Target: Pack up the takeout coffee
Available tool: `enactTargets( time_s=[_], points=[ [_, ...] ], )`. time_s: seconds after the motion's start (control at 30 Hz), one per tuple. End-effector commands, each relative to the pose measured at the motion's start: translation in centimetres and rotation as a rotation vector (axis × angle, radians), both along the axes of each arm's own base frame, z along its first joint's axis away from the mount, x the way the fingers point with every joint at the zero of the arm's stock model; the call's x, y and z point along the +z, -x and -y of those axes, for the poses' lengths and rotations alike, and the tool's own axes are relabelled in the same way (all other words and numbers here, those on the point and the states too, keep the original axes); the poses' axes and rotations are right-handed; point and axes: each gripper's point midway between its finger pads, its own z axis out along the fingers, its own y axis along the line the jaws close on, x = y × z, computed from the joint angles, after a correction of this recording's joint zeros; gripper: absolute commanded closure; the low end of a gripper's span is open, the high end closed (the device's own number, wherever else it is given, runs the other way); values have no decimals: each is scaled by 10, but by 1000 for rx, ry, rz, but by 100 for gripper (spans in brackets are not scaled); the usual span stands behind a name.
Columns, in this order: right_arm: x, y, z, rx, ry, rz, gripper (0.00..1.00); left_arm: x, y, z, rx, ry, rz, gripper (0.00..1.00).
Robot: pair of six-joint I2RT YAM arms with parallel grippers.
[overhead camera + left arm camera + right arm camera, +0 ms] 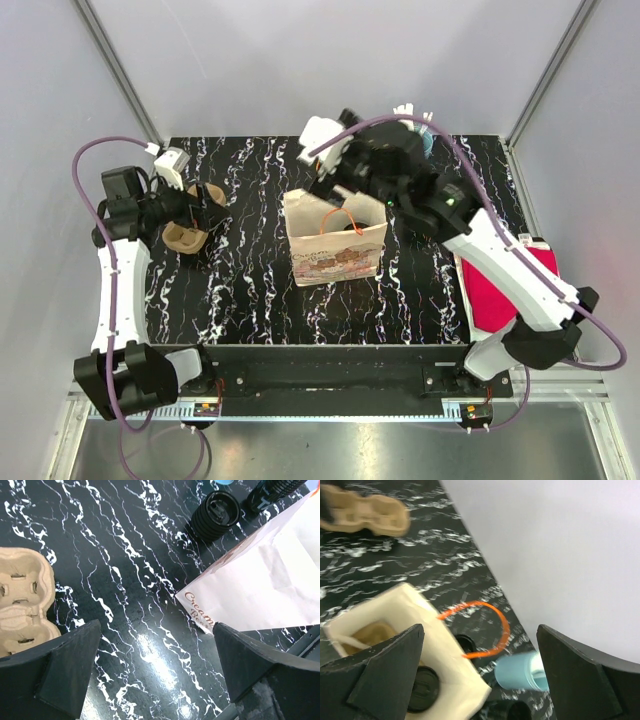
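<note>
"Where is the coffee?"

"A dark round lid [422, 687] sits down inside the paper bag [335, 250], in the middle of the worktop [250, 300]."

"Are the right fingers [480, 630] holding it?"

"No. They are spread wide above the bag's open top, with nothing in them. The lid is low, partly behind one finger. The orange handle [502, 625] loops between them."

"And the left fingers [156, 627]?"

"Wide apart and empty too. The cardboard cup tray [22, 605] lies just beside one, and the bag is beside the other."

"What is farther back?"

"A ribbed black cup [217, 512] behind the bag, and a blue cup [517, 672]."
</note>
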Motion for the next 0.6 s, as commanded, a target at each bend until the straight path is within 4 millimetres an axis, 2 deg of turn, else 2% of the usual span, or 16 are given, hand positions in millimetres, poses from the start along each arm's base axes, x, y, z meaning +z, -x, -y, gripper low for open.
enactTargets(
  time_s=[0.0,0.07,0.1,0.2,0.23,0.3,0.33,0.37,0.43,0.47,0.53,0.57],
  points=[
    [48,-31,68,-214,-156,71,0,20,0,0,2,-12,94,1],
    [53,-42,87,-267,-195,71,0,25,-1,-1,2,-21,110,1],
    [53,-53,105,-314,-203,74,0,26,0,-1,4,-25,111,1],
    [49,-62,128,-364,-226,66,0,38,0,-4,9,-61,148,1],
    [49,-69,147,-411,-242,60,0,41,0,-5,13,-71,154,1],
    [49,-73,168,-457,-267,54,0,56,-2,-12,48,-111,194,1],
    [47,-78,187,-498,-290,42,0,62,-4,-14,65,-122,206,1],
    [46,-79,199,-523,-301,36,0,78,-6,-18,90,-131,234,1],
    [42,-82,214,-553,-332,14,0,93,-9,-25,141,-149,257,1],
    [37,-84,234,-597,-338,7,0,109,-8,-26,160,-147,287,1],
    [28,-85,245,-617,-355,-18,0,127,-7,-27,180,-147,336,1],
    [29,-83,258,-642,-365,-15,0,136,-6,-27,195,-135,359,1]
  ],
)
